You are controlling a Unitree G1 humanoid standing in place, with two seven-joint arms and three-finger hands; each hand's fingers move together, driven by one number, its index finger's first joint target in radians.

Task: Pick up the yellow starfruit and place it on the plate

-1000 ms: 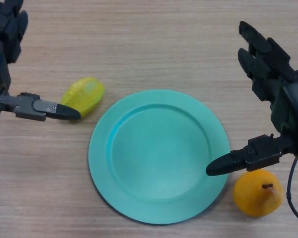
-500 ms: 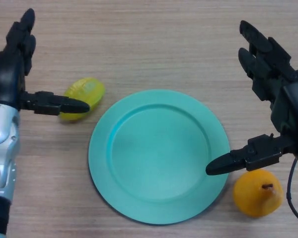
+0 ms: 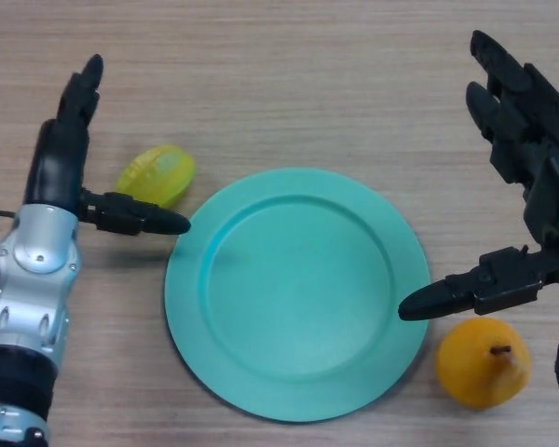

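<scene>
The yellow starfruit (image 3: pixel 157 173) lies on the wooden table just left of the teal plate (image 3: pixel 296 291). My left hand (image 3: pixel 63 160) is open right beside it on its left, fingers stretched toward the far edge and thumb reaching across the fruit's near side to the plate's rim. Nothing is held. My right hand (image 3: pixel 531 168) is open at the right side, thumb pointing at the plate's right rim.
An orange pear-like fruit (image 3: pixel 482 362) with a dark stem sits at the plate's lower right, just below my right thumb. Bare wooden table (image 3: pixel 279 74) stretches beyond the plate.
My left arm has come further in from the left edge, bringing the hand right up beside the starfruit. My right hand has shifted slightly to the right.
</scene>
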